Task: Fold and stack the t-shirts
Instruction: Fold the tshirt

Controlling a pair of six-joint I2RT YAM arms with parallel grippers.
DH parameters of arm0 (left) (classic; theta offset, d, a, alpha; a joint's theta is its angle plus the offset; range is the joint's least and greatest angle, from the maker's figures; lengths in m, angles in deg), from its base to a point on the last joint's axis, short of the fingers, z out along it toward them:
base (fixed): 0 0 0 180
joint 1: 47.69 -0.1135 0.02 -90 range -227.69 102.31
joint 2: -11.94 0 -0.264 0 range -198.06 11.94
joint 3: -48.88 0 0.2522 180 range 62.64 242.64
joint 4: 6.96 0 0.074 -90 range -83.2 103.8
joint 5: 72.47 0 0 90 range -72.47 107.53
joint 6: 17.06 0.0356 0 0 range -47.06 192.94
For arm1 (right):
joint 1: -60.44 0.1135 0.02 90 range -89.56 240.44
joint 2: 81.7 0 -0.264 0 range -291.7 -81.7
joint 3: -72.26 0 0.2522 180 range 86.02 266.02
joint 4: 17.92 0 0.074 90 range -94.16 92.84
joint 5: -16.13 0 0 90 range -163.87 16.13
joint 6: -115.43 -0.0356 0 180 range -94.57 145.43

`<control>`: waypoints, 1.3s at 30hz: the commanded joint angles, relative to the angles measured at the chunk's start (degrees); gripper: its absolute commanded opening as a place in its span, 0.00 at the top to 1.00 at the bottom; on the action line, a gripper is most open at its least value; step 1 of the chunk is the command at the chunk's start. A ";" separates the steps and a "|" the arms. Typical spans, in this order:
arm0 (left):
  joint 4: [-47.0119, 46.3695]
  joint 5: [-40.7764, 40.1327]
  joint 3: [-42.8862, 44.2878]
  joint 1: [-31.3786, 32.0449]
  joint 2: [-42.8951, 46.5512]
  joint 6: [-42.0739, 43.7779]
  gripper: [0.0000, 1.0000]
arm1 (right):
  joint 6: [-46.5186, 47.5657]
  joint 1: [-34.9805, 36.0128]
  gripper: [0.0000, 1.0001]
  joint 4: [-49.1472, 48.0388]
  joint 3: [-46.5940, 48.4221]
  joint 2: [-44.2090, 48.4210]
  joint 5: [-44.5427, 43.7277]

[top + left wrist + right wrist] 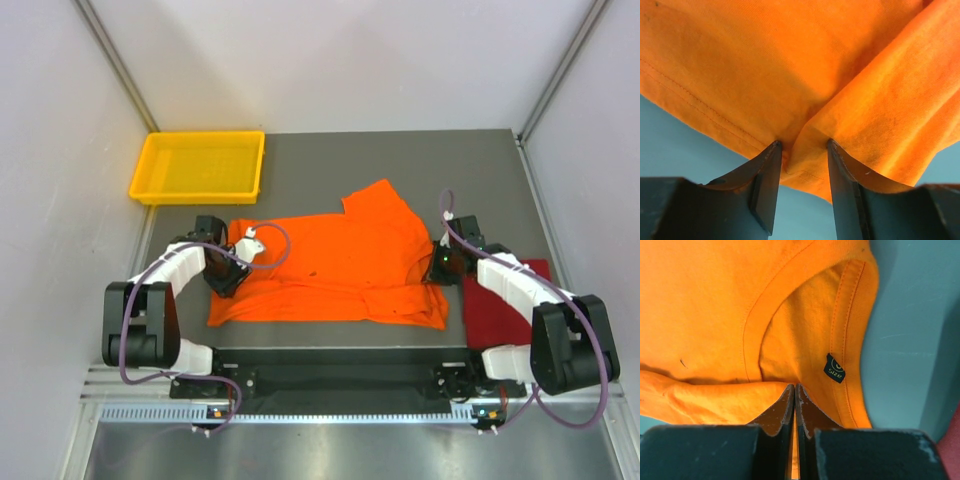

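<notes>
Pinching the collar edge of the orange t-shirt (330, 270), my right end effector (794, 387) has its fingers pressed together on a sliver of cloth. My left end effector (802, 145) is spread, straddling a raised fold at the hem on the opposite side. The shirt lies mid-counter (400, 160), with grey surface showing beyond its far edge. The dark red t-shirt (495, 310) lies just beside its right edge, and the yellow tray (200, 140) sits far left, apart.
</notes>
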 commanded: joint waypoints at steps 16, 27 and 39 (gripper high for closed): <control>6.32 1.06 2.35 -0.45 4.71 4.24 1.00 | 2.67 0.60 1.00 -1.07 0.88 1.47 -0.95; -1.50 -1.67 5.08 -0.36 0.77 -1.65 1.00 | 3.99 0.52 1.00 -2.30 5.28 -2.14 -2.09; -6.60 -6.68 3.84 -0.45 -1.79 -4.64 0.81 | 7.76 0.34 0.93 -0.55 11.43 -6.88 -7.27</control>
